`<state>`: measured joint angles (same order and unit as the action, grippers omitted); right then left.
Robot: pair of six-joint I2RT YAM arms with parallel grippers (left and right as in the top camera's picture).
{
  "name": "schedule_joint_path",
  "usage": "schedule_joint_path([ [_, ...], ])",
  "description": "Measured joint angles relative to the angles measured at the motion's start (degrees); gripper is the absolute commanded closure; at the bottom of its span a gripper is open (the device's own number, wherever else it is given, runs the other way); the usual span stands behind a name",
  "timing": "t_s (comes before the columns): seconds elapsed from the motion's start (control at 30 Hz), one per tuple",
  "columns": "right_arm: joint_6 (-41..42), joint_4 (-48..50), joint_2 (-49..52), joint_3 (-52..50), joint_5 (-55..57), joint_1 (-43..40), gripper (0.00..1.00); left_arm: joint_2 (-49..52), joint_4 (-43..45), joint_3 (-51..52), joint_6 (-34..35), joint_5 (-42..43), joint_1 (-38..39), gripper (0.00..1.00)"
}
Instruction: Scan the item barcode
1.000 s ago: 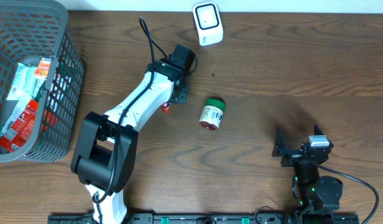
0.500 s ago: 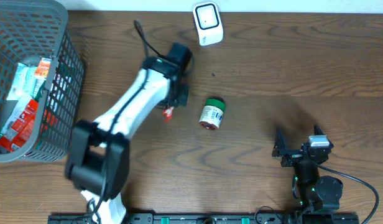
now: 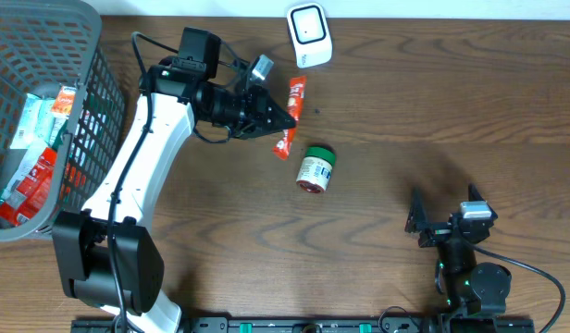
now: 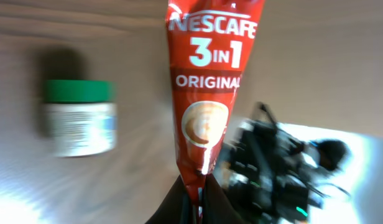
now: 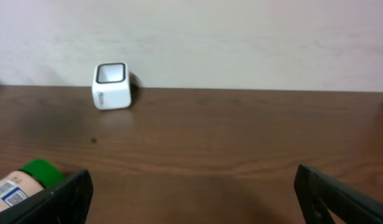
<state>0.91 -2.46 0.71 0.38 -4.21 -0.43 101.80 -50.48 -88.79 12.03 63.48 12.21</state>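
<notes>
A red Nescafé 3-in-1 sachet (image 3: 295, 92) hangs in the air below the white scanner (image 3: 309, 35), with my left gripper (image 3: 285, 123) shut on it. In the left wrist view the sachet (image 4: 207, 93) runs upward from the pinching fingertips (image 4: 201, 202), printed front toward the camera; no barcode shows. A green-lidded jar (image 3: 315, 168) lies on its side on the table, also seen as a blurred jar (image 4: 78, 118). My right gripper (image 3: 442, 222) rests open and empty at the front right; its fingers (image 5: 61, 199) frame bare wood, with the scanner (image 5: 112, 85) far ahead.
A grey mesh basket (image 3: 95, 139) at the far left holds several packets (image 3: 35, 157). The jar (image 5: 20, 180) lies just left of my right gripper's left finger. The wall runs behind the scanner along the table's back edge.
The left arm rose from the table with the red sachet and swung round, so the sachet now hangs between the scanner and the jar. The right arm has not moved.
</notes>
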Motion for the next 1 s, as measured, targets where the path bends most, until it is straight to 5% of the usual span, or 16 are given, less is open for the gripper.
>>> schedule_joint_path([
  [0.3, 2.6, 8.0, 0.0, 0.0, -10.5, 0.0, 0.01, 0.0, 1.7, 0.0, -0.5, 20.0, 0.0, 0.93],
  [0.53, 21.7, 9.8, 2.4, 2.4, -15.1, 0.0, 0.01, 0.0, 1.7, 0.0, -0.5, 24.1, 0.0, 0.93],
  [0.7, 29.1, 8.9, 14.6, 14.4, -22.5, 0.0, 0.01, 0.0, 1.9, 0.0, -0.5, 24.9, 0.0, 0.93],
  [1.0, 33.2, 13.8, 51.9, 40.0, -54.0, 0.0, 0.01, 0.0, 1.9, 0.0, -0.4, 25.2, 0.6, 0.93],
])
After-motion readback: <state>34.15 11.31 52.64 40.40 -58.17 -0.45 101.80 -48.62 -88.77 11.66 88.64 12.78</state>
